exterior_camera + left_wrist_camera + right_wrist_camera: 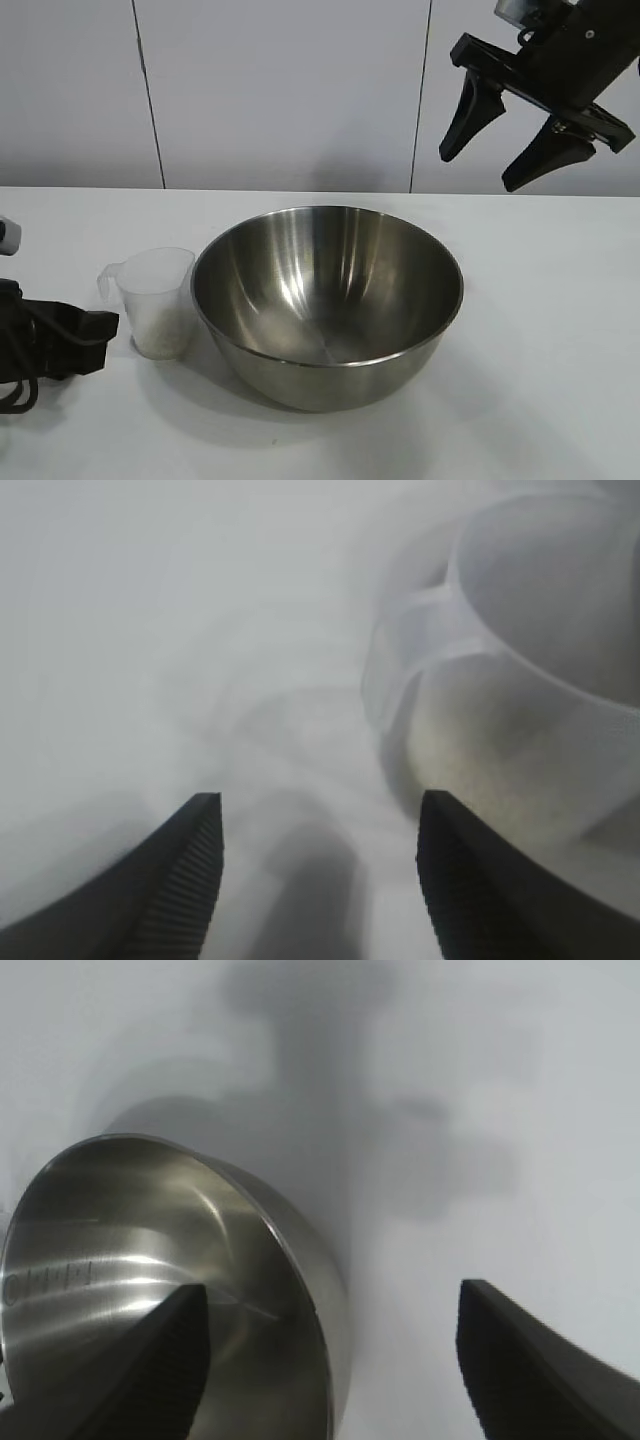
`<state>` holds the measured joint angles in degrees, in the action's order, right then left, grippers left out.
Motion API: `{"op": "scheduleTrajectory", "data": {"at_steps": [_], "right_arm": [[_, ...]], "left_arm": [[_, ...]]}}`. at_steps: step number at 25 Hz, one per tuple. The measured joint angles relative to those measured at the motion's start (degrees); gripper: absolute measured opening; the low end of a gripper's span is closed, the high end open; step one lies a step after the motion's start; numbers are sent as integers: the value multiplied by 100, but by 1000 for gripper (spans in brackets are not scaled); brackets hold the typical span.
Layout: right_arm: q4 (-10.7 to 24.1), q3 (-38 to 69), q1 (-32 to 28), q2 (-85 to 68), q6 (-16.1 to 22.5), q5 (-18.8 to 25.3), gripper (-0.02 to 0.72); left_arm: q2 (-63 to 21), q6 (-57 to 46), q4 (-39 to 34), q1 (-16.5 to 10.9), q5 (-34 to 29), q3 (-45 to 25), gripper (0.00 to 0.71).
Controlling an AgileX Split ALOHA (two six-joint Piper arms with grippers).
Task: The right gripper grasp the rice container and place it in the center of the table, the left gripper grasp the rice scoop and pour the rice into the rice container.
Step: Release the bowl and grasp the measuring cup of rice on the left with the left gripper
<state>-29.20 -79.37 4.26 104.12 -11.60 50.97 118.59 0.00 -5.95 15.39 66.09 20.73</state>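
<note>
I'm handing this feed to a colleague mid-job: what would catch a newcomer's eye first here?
The big shiny rice container dominates the middle of the table, and it looks empty. Close beside it stands the small translucent rice scoop, upright with rice in its bottom. The right gripper hangs open high above the container's far side, while the left gripper, also open, sits low by the scoop's handle.

Bowl (327, 305): shiny brushed steel. Scoop (158, 300): cloudy, smooth plastic. Bench (540, 400): matt white. Claw fingers (185, 880): black, ribbed inner faces.
</note>
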Motion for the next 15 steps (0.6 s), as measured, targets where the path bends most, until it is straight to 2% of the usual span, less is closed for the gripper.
{"op": "scheduleTrajectory", "data": {"at_steps": [12,14,15], "right_arm": [[-18,0,0,0,0,-148,484],[-18,0,0,0,0,-171,484],[-24,0,0,0,0,-171,484]], "left_arm": [[11,0,207,0,-6,277,419],[11,0,207,0,-6,306,380],[17,0,207,0,-6,332,337]]}}
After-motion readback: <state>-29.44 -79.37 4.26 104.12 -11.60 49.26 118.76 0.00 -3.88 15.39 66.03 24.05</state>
